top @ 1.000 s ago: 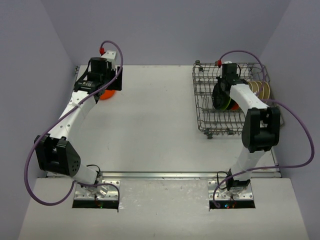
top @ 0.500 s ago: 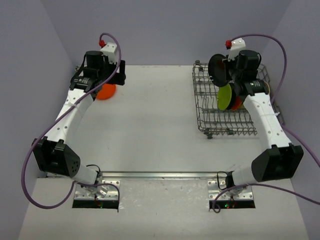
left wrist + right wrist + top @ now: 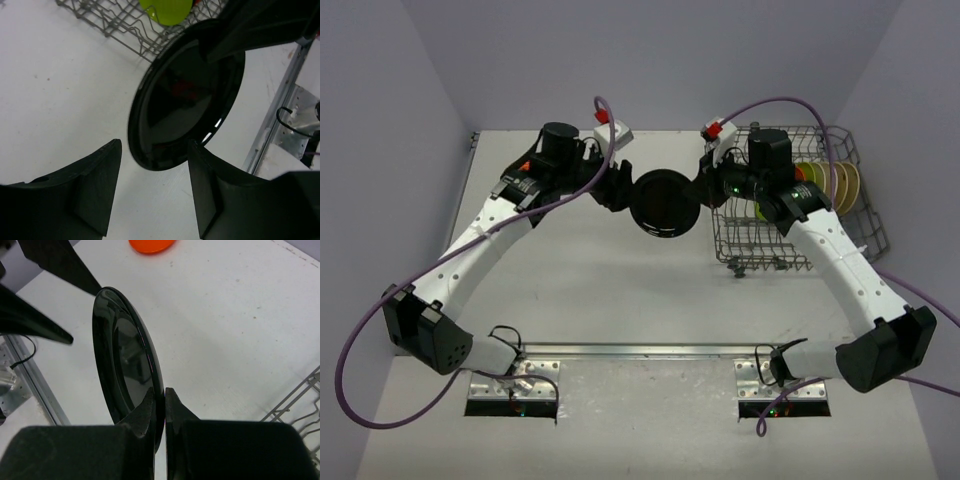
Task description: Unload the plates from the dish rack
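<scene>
Black plate is now clear of the dish rack, upright just left of it; a second ago it stood inside; right gripper is pinched on its rim; left gripper has swung in from well left of the rack, jaws apart astride the opposite rim, no grip yet; judged a handover. Farther: lime plate and beige plates are in the rack, to unload; orange plate is well left of it.

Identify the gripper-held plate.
The glossy black round plate, pinched by the right gripper; the lime green plate and tan plates stand in the grey wire rack.
</scene>
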You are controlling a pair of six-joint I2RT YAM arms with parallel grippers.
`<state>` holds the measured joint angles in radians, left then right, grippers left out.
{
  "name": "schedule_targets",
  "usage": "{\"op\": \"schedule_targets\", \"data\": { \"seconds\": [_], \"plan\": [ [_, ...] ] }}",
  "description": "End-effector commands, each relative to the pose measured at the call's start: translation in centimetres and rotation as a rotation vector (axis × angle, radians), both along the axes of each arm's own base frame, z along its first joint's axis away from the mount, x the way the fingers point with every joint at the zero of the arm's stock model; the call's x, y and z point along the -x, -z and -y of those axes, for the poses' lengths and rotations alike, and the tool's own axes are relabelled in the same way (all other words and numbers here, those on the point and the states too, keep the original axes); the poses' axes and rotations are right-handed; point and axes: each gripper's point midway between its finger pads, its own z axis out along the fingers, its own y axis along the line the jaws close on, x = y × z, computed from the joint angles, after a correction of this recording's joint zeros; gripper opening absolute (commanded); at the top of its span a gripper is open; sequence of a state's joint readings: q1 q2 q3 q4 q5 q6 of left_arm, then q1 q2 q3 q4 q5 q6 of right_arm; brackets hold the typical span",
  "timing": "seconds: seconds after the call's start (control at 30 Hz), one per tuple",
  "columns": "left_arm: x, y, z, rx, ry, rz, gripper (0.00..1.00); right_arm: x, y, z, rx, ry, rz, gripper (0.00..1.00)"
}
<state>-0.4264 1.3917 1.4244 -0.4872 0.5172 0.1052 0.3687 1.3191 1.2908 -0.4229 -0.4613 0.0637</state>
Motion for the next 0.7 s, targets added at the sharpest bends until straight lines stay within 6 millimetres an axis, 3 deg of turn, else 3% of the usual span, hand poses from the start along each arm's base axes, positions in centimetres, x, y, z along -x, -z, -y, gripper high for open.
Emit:
{"op": "schedule_targets", "data": {
  "seconds": [0.0,0.2,0.3,0.43,0.5,0.6,0.63,0.67],
  "plan": [
    [2.1,2.5,2.1,-0.059,0.124,-0.023,0.49,0.8,-1.9,-1.9,-0.075,-0.069,0.014,0.00],
    [1.2,3.9,2.1,-0.079,0.076,-0.063,0.24,1.1,-1.5,-1.9,-0.071,-0.072,0.009,0.00],
    [0.8,4.2,2.2,-0.077,0.057,-0.068,0.19,1.5,-1.4,-2.0,-0.079,-0.084,0.002,0.00],
    [-0.1,4.6,1.8,-0.078,0.018,-0.080,0.19,1.9,-1.3,-2.1,-0.090,-0.092,-0.012,0.00],
    [0.0,4.5,1.8,-0.050,0.037,-0.102,0.04,1.8,-1.1,-2.0,-0.088,-0.080,-0.018,0.01],
    [-0.1,3.8,1.2,0.023,0.057,-0.151,0.00,1.4,-0.7,-1.6,-0.077,-0.039,-0.027,0.32],
    [-0.8,3.8,0.3,0.038,0.027,-0.167,0.00,1.1,-0.6,-1.3,-0.074,-0.013,-0.032,0.49],
    [-1.7,3.6,-0.9,0.074,0.002,-0.194,0.00,0.4,-0.3,-0.8,-0.073,0.041,-0.050,0.73]
  ]
}}
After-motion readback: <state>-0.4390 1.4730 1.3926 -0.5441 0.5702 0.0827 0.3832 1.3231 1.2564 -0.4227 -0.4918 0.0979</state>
